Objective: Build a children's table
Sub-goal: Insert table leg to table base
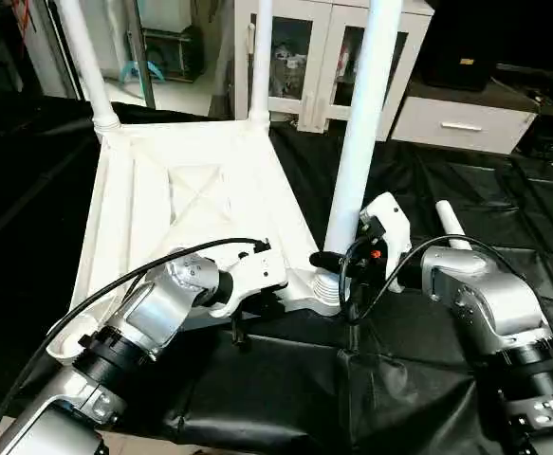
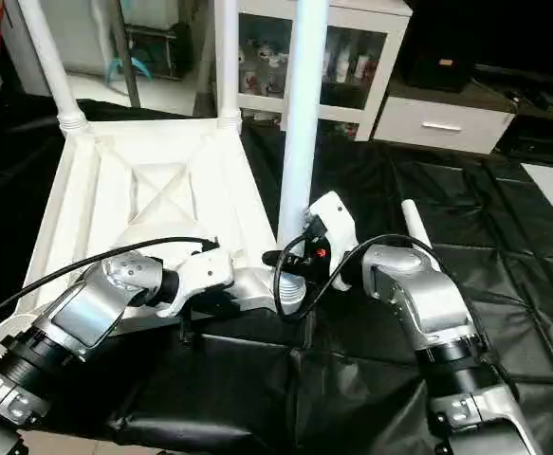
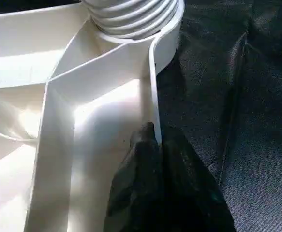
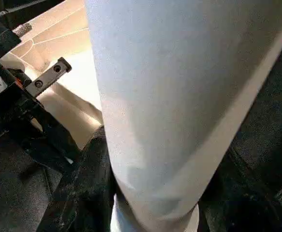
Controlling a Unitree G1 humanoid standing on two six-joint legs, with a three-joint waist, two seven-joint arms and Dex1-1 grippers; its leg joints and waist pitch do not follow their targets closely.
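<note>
Your tabletop (image 1: 191,199) lies upside down on the counter (image 1: 504,199), near its front edge and more to the left side. Two legs (image 1: 84,59) stand up in the far corner holes. A third leg (image 1: 363,123) stands in the near right corner hole (image 1: 325,289). Your right tool (image 1: 338,258) has its two fingers spread around the bottom of this leg, gripping it. Your left tool (image 3: 153,145) is pressed together on the thin rim of the tabletop, just beside that corner, holding it down.

So three legs look in, though the third may need more pushing. The fourth leg (image 1: 450,224) lies on the counter behind your right arm. The near left corner looks like it waits for it.

The counter wears a wrinkly black cover. Behind it stand a white cabinet (image 1: 304,57) with glass doors and a low white drawer (image 1: 461,123).
</note>
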